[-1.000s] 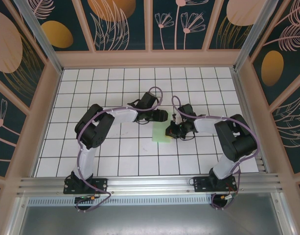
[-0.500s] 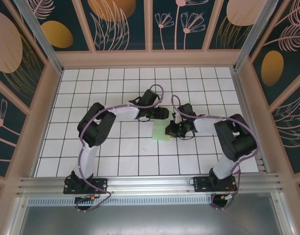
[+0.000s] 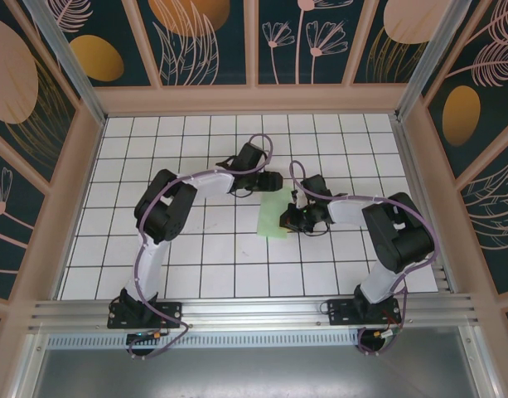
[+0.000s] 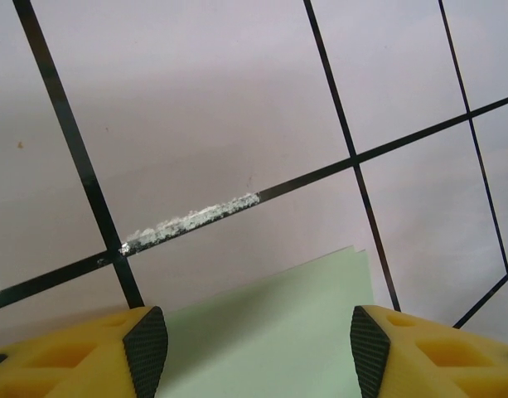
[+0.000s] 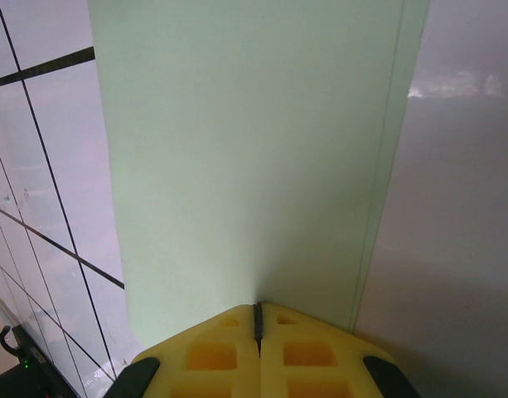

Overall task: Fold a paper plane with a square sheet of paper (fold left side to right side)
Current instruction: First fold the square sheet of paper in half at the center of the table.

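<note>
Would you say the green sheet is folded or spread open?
Folded: the sheet of paper is a narrow strip with two offset edges.

Inscriptions: no legible text, label, brand, number or sign can be read on any surface.
</note>
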Tool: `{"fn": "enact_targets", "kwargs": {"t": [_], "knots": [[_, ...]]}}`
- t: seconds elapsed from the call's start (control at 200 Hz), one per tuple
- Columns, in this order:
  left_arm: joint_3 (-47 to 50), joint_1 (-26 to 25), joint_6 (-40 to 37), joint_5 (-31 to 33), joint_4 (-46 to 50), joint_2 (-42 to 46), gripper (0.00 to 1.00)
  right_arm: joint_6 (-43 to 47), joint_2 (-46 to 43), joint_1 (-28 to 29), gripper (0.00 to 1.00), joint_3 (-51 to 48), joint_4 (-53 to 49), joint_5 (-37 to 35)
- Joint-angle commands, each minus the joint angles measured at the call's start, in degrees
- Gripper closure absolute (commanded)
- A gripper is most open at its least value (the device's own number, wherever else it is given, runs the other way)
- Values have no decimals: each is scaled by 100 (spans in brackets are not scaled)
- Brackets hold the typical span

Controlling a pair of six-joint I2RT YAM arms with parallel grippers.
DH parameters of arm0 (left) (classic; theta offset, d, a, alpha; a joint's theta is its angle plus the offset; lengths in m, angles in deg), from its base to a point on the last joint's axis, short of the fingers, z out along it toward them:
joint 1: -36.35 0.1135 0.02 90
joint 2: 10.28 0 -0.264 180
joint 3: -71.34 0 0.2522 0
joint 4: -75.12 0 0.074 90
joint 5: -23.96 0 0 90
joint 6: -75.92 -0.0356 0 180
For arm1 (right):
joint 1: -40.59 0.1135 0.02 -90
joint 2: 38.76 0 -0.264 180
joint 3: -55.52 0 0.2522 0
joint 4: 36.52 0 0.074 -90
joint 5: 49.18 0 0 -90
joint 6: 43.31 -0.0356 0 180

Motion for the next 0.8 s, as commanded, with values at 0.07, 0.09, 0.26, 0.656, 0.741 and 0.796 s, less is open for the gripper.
{"fn": "enact_targets", "kwargs": {"t": [0.07, 0.09, 0.26, 0.656, 0.741, 0.796], "knots": [[-200, 305, -208, 707, -33, -361, 36, 184, 497, 68, 100, -313, -1209, -1019], [-225, 314, -224, 721, -16, -371, 36, 193, 498, 64, 100, -309, -1208, -1023], [-544, 393, -328, 789, 181, -457, 36, 254, 482, 65, 100, -256, -1243, -1024], [751, 729, -562, 989, -132, 1541, 32, 712, -493, 21, 75, 391, -882, -769], [1339, 729, -558, 813, -222, 2182, 32, 865, -843, -132, 67, 460, -850, -779], [1810, 733, -454, 532, -398, 2556, 34, 953, -1021, -285, 60, 451, -769, -738]]}}
